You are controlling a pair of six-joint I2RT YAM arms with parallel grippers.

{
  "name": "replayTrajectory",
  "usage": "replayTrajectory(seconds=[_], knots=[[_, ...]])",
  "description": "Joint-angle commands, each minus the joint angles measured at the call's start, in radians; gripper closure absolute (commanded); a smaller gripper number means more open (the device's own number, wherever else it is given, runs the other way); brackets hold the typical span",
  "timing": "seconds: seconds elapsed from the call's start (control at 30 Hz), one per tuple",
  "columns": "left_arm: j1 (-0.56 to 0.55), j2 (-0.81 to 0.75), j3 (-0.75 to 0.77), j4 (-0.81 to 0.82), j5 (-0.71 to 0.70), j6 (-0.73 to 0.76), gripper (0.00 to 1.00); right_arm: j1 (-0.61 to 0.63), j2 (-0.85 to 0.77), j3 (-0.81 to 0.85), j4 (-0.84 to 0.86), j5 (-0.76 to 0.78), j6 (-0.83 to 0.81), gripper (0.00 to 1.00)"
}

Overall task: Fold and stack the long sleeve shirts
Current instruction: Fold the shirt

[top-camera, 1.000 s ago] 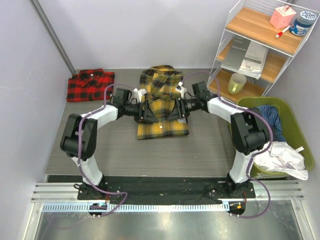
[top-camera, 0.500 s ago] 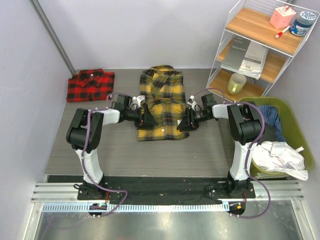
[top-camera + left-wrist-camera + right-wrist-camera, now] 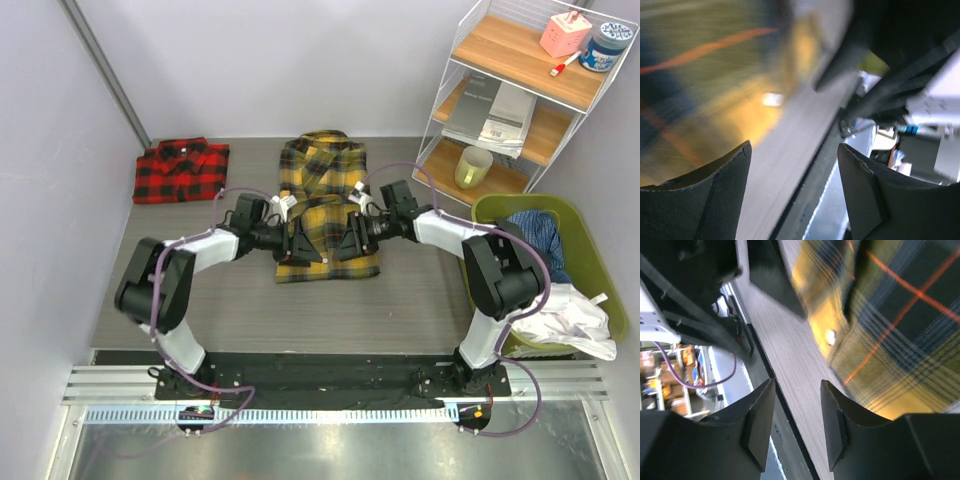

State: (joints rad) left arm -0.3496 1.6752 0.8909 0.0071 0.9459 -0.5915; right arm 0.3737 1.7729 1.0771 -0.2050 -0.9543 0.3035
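Note:
The yellow-and-black check shirt (image 3: 322,180) lies flat in the middle of the table, collar to the far side. The red-and-black check shirt (image 3: 181,170) lies folded at the far left. My left gripper (image 3: 306,245) and right gripper (image 3: 344,244) face each other low over the yellow shirt's lower part, close together. Both are open and empty. In the left wrist view the gripper (image 3: 792,192) frames bare table, with blurred yellow cloth (image 3: 700,100) at the left. In the right wrist view the gripper (image 3: 797,425) is over the table beside the shirt's hem (image 3: 900,330).
A wire shelf (image 3: 510,95) with wooden boards, papers and a green mug (image 3: 473,166) stands at the far right. A green basket (image 3: 600,270) with clothes sits at the right. The table's front rail (image 3: 330,365) runs below the arm bases.
Both grippers have moved inward from the shirt's lower side edges to over its lower middle. A second ago they were close together over its middle, farther up.

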Motion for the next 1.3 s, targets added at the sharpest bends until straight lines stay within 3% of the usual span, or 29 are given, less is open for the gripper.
replayTrajectory(seconds=[0.0,0.2,0.4,0.53,0.63,1.0,1.13,1.27], knots=[[0.037,0.141,0.037,0.053,-0.097,-0.056,0.3,-0.039,0.114,-0.054,0.035,0.026,0.026,0.54],[0.081,0.173,-0.061,-0.081,-0.199,-0.037,0.33,-0.102,0.197,-0.118,-0.019,0.049,-0.035,0.55],[0.081,-0.021,-0.23,-0.064,-0.046,-0.002,0.34,-0.007,-0.004,-0.227,-0.01,0.006,0.028,0.55],[0.08,-0.202,-0.195,-0.059,0.047,0.038,0.33,-0.016,-0.138,-0.122,-0.085,-0.026,-0.01,0.53],[0.07,-0.218,-0.098,-0.062,0.021,0.067,0.33,-0.036,-0.127,-0.002,-0.083,-0.008,-0.05,0.52],[0.089,0.305,0.428,-0.096,-0.091,0.108,0.38,-0.105,0.322,0.421,-0.076,0.038,-0.121,0.56],[0.13,0.438,0.496,-0.07,-0.131,0.055,0.4,-0.157,0.45,0.509,-0.073,0.072,-0.126,0.57],[0.158,0.494,0.461,-0.067,-0.166,0.013,0.4,-0.174,0.508,0.498,-0.073,0.112,-0.15,0.57]])
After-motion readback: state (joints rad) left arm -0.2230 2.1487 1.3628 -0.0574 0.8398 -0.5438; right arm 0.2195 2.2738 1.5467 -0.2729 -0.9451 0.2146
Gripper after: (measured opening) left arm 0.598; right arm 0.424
